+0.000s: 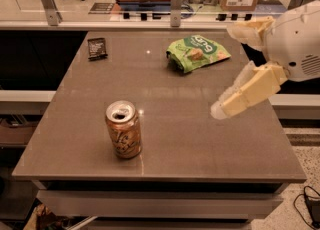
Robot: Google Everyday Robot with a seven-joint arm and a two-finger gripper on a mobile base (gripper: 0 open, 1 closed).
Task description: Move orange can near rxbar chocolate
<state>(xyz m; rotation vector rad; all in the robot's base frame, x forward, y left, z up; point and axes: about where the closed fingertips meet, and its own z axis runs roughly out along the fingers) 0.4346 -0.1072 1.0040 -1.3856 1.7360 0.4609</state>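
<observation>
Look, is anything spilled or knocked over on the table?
Nothing spilled. The can stands upright, the bar lies flat at the far left corner, and the green bag is just crumpled. The gripper hangs open at the right, touching nothing.

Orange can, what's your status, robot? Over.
Tool open, above table's right side. Orange can upright, front left, untouched. Rxbar chocolate back left. Nothing between them.

The orange can (123, 130) stands upright near the front left of the worktop (200, 144), orange-brown patterned with a silver top. The rxbar chocolate (97, 48), a small flat bar in a black wrapper, lies at the far left corner, well apart from it. My end effector (225, 70) hangs over the right side, jaws wide apart.
</observation>
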